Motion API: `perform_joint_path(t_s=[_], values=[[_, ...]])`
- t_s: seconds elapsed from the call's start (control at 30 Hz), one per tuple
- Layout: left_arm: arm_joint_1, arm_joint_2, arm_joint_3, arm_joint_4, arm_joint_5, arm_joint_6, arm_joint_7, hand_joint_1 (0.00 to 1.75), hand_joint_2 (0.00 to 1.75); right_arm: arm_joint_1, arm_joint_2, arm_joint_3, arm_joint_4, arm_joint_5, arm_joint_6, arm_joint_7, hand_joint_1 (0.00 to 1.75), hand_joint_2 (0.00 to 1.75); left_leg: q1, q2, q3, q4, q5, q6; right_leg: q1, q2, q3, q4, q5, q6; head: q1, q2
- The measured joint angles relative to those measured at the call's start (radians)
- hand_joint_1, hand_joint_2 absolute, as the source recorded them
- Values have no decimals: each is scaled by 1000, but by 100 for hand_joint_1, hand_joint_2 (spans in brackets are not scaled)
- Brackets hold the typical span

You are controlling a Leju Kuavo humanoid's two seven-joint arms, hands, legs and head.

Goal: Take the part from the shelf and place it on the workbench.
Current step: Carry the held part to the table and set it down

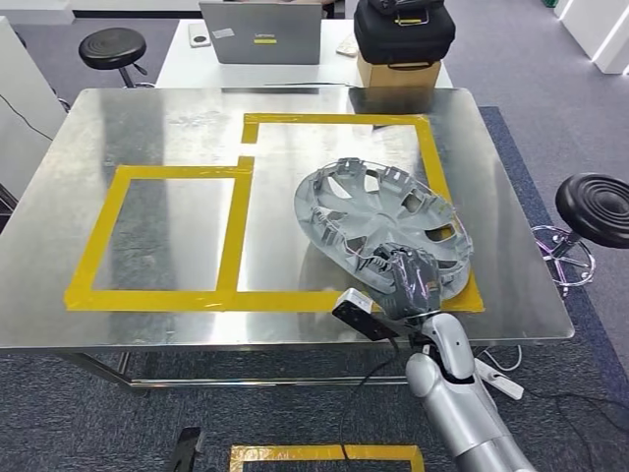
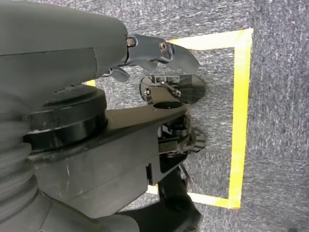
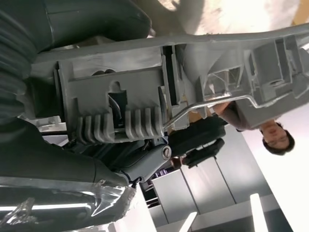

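Fingers of the right robot hand curl over the near rim of the part, a grey plastic wheel cover, and grip it; the right wrist view shows the cover's ribbed underside with clips and a thin wire ring pressed close against the hand. The cover is held above the metal counter with its hollow, ribbed side up, over the larger yellow tape rectangle, its near edge over the tape at the counter's front right. It is round, so no long axis stands out; it is tilted, though how far is hard to judge. The silver right arm comes up from below the counter's front edge. The left robot hand hangs over grey carpet marked with yellow tape; its fingers are curled in with nothing visible between them. A smaller yellow tape square lies to the left on the counter. Beyond it a white table carries a grey laptop with a small label too blurred to read, and a black case on a cardboard box. Black stools stand nearby, one cut off at the right edge. A person shows partly in the right wrist view.
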Motion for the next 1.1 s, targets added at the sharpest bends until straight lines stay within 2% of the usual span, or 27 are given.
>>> perform_joint_path(t_s=[0.03,0.07,0.13,0.2,0.23,0.3,0.33,0.37,0.4,0.43,0.5,0.53,0.6,0.67,0.7,0.77,0.83,0.87,0.9,0.93,1.0,1.03,1.07,1.1], values=[[-3,-1,-4,0,-2,4,7,0,175,-20,2,0,35,5,-1,3,175,175,-2,-1,1,0,-1,-6,0,1,23,-46,14,-4,-1,0],[-5,-2,-6,0,-5,9,14,0,175,-40,4,0,71,10,-2,6,175,175,-3,-1,1,0,-1,-11,2,2,34,-68,16,-8,-2,0],[-10,-4,-11,0,-9,15,24,0,175,-77,8,-2,148,18,-3,13,175,175,-2,-2,2,-4,2,-23,4,3,39,-75,15,-21,-3,0],[-12,-6,-19,0,-11,16,28,0,175,-106,13,-4,210,25,3,17,175,175,0,1,-5,15,-14,-33,3,2,43,-81,18,-33,-6,0],[-13,-6,-23,0,-12,16,28,0,175,-119,17,-4,236,29,5,18,175,175,0,2,-22,50,-35,-37,1,2,46,-84,20,-38,-9,0],[-14,-7,-28,0,-13,17,30,0,175,-137,24,-4,282,34,8,20,175,175,0,4,-83,170,-92,-43,1,0,47,-85,19,-44,-15,0],[-14,-7,-28,0,-14,18,31,0,175,-141,26,-4,299,35,9,19,175,175,1,4,-112,224,-110,-45,1,-1,47,-84,19,-45,-15,0],[-13,-6,-28,0,-14,20,31,0,175,-144,29,-4,314,35,9,19,175,175,1,4,-129,254,-111,-45,2,-1,47,-84,19,-46,-16,0],[-12,-6,-29,0,-15,22,31,0,175,-148,31,-4,329,35,11,17,175,175,1,4,-129,249,-96,-45,2,-1,48,-84,18,-46,-16,0],[-12,-6,-30,0,-16,25,32,0,175,-151,35,-4,343,35,14,15,175,175,1,4,-111,212,-67,-44,1,0,49,-84,18,-45,-15,0],[-14,-7,-33,0,-19,28,33,0,175,-160,45,-4,371,41,19,17,175,175,2,7,-48,90,-9,-42,4,2,48,-81,17,-39,-17,0],[-16,-8,-35,0,-19,30,35,0,175,-164,50,-4,386,49,20,24,175,175,2,8,-23,42,4,-38,6,2,47,-80,16,-34,-18,0],[-17,-10,-40,0,-20,30,40,0,175,-171,57,-3,417,74,17,48,175,175,2,7,-4,0,6,-27,10,3,45,-79,15,-23,-19,0],[-16,-12,-47,0,-21,30,45,0,175,-181,60,2,449,104,9,78,175,175,2,5,-5,-1,8,-14,8,1,44,-80,14,-13,-18,0],[-16,-12,-50,0,-21,30,46,0,175,-188,61,5,465,119,5,93,175,175,3,5,-5,-2,9,-7,7,0,38,-67,3,-8,-17,0],[-17,-13,-52,0,-21,30,50,0,175,-203,61,11,488,142,-2,115,175,175,5,5,-4,-4,10,2,7,-1,-4,21,-46,-1,-12,0],[-16,-13,-53,0,-21,30,58,0,175,-213,61,15,505,160,-8,127,175,175,3,5,-4,-3,9,6,7,-2,-66,151,-100,2,-10,0],[-15,-13,-53,0,-21,30,62,0,175,-217,60,16,510,171,-9,134,175,175,2,5,-4,-3,9,7,7,-2,-86,188,-108,3,-10,0],[-15,-13,-53,0,-21,30,65,0,175,-222,60,18,514,185,-10,143,175,175,2,5,-3,-3,8,7,7,-2,-90,192,-98,2,-9,0],[-14,-13,-53,0,-21,31,68,0,175,-228,60,20,516,199,-10,153,175,175,2,4,-1,-3,7,6,6,-2,-75,156,-71,1,-9,0],[-15,-14,-54,0,-21,31,72,0,175,-247,59,25,521,237,-6,177,175,175,1,4,1,-2,5,2,5,-2,-12,26,-8,0,-9,0],[-15,-14,-56,0,-21,31,74,0,175,-259,58,29,523,255,-2,188,175,175,-1,4,1,-1,4,-3,4,-1,14,-29,12,-3,-9,0],[-16,-14,-57,0,-21,31,76,0,175,-270,56,35,525,274,5,199,175,175,-3,3,0,0,4,-8,4,0,30,-61,19,-6,-10,0],[-16,-14,-58,0,-20,30,77,0,175,-279,53,40,528,290,12,207,175,175,-5,3,-1,-1,5,-13,6,1,34,-72,18,-11,-11,0]])
